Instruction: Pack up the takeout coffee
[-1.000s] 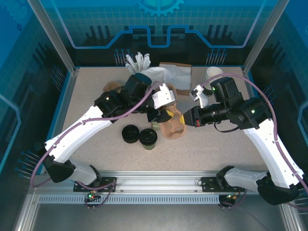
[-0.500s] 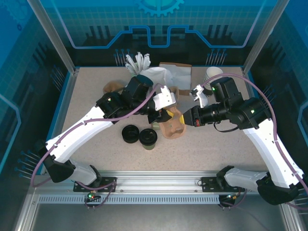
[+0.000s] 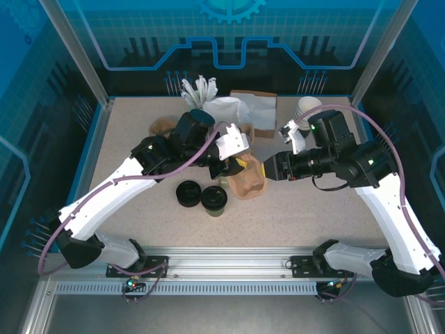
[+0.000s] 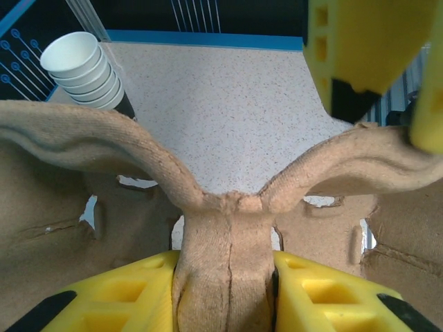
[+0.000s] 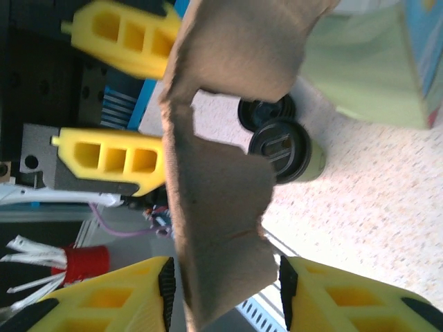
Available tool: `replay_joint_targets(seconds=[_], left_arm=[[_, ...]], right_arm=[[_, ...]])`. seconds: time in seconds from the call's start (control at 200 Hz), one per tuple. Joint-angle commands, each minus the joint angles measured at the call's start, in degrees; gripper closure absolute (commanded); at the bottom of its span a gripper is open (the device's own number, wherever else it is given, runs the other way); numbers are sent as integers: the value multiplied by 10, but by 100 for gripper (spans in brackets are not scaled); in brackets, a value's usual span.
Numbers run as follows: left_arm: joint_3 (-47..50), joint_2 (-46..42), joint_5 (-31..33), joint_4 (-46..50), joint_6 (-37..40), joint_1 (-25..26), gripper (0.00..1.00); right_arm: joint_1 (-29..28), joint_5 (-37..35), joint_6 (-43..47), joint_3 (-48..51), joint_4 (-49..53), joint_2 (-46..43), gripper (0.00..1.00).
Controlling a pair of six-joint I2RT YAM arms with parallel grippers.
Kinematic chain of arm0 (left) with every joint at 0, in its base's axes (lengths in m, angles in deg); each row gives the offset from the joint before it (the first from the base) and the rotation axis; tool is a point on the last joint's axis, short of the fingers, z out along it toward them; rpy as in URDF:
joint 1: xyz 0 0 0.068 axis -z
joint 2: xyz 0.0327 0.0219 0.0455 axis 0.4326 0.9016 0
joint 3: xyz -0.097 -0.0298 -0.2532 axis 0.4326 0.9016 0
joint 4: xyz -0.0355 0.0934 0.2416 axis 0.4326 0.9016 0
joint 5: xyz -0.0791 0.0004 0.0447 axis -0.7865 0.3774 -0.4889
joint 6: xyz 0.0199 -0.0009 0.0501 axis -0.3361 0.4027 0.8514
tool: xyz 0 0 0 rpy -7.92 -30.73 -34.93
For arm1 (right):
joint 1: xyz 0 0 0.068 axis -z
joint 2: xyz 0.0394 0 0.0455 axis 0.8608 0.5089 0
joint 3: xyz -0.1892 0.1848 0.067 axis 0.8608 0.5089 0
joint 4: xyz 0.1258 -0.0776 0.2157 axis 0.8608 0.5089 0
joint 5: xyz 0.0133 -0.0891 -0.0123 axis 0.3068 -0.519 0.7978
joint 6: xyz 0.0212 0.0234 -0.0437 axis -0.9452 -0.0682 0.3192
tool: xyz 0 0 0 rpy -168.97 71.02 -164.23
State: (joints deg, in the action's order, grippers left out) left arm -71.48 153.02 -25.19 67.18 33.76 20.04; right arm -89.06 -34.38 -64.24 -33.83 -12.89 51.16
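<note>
Left gripper (image 4: 225,280) clenched on centre ridge of pulp cup carrier (image 3: 252,182). Right gripper (image 5: 225,294): jaws apart around carrier flap, looks released. Takeout coffee (image 3: 215,200) upright just near-left of carrier, beside lid stack (image 3: 188,193). Judgement: hold ridge pinch steady, wells up; right takes cup by sides.

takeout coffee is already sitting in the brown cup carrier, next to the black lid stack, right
Not quite. The takeout coffee is not in the brown cup carrier. It stands on the table, just in front of the carrier. It is next to the black lid stack, as you say. The top external view shows this.
</note>
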Motion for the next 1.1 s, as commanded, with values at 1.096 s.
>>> replay_joint_targets(seconds=[1.096], left_arm=[[61,-119,-23,-20,-107,-149,65]], right_arm=[[48,-203,91,-263,-33,376,55]])
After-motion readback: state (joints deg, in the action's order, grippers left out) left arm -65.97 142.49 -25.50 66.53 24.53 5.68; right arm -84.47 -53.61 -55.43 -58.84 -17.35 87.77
